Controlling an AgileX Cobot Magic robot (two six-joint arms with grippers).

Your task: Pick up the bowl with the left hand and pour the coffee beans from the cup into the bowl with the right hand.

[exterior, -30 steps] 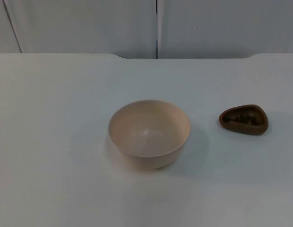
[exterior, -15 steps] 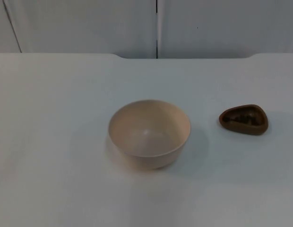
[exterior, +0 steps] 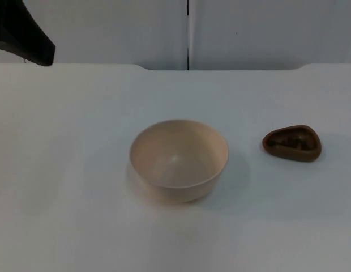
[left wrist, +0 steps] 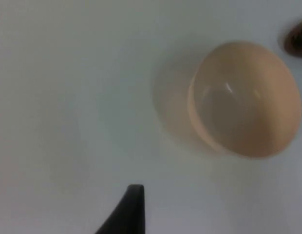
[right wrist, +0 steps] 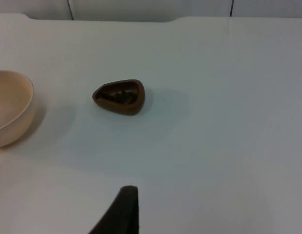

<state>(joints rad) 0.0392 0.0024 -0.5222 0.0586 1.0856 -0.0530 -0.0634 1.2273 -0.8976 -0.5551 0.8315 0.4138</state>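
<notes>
Bowl: the pale beige bowl [exterior: 179,160] stands upright near the middle of the white table [exterior: 79,198], nearer the front edge than the cup. Its inside looks bare in the top view. It also shows in the left wrist view [left wrist: 243,100] and at the edge of the right wrist view [right wrist: 9,107].

Cup: a small brown cup [exterior: 292,143] with a rounded, three-cornered rim stands upright on the table, to the right of the bowl and well apart from it. Nothing touches it.

Coffee beans: dark coffee beans [right wrist: 119,95] lie inside the cup, below its rim.

Writing: no label or lettering can be read on the bowl or the cup.

Left arm: a black part of the left arm [exterior: 25,34] reaches in at the upper left corner of the top view, above the far left of the table and well apart from the bowl.

Left gripper: one black fingertip [left wrist: 126,212] shows over bare table, apart from the bowl. I cannot tell whether this claw is open or closed; it grips nothing that can be seen.

Right gripper: one black fingertip [right wrist: 122,210] shows above bare table, with the cup and bowl farther off. Its state cannot be told either.

Wall: a grey partition wall [exterior: 266,31] closes the far edge of the table.
</notes>
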